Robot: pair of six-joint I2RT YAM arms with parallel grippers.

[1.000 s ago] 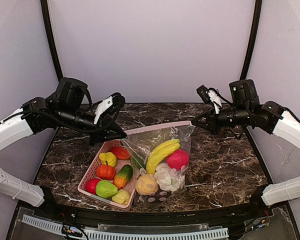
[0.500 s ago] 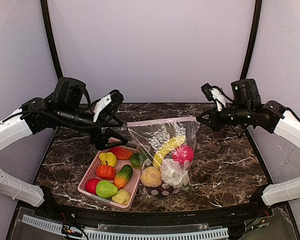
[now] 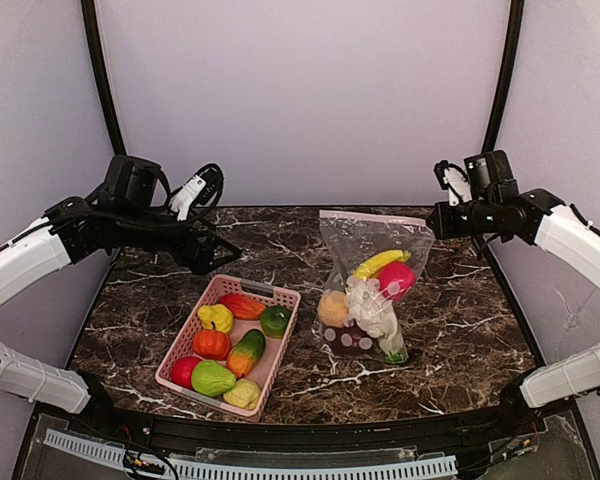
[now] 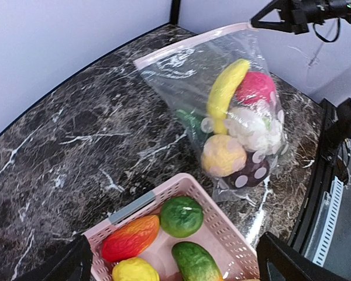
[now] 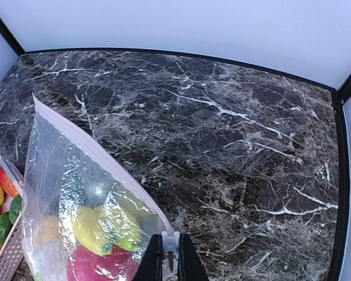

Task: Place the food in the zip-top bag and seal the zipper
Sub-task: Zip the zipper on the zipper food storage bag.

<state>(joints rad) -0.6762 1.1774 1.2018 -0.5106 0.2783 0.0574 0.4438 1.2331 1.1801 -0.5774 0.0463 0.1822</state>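
The zip-top bag (image 3: 368,262) hangs from its top right corner, with its bottom on the table to the right of the basket. Its pink zipper (image 3: 372,216) runs along the top edge. Inside are a banana (image 3: 380,263), red fruit (image 3: 397,280), cauliflower (image 3: 367,303), yellow-orange ball (image 3: 332,308) and eggplant (image 3: 355,340). My right gripper (image 3: 432,226) is shut on the white slider at the zipper's end (image 5: 171,249). My left gripper (image 3: 220,250) is open and empty, above the basket's far left corner and apart from the bag (image 4: 234,117).
A pink slatted basket (image 3: 280,340) lies front left with several toy fruits and vegetables, among them a green ball (image 4: 181,215) and a cucumber (image 3: 246,352). Black frame posts stand at the table's back corners.
The left gripper opened, let go of the bag and drew back left. The right gripper pulled the bag right, off the basket; it now hangs upright with its top edge stretched.
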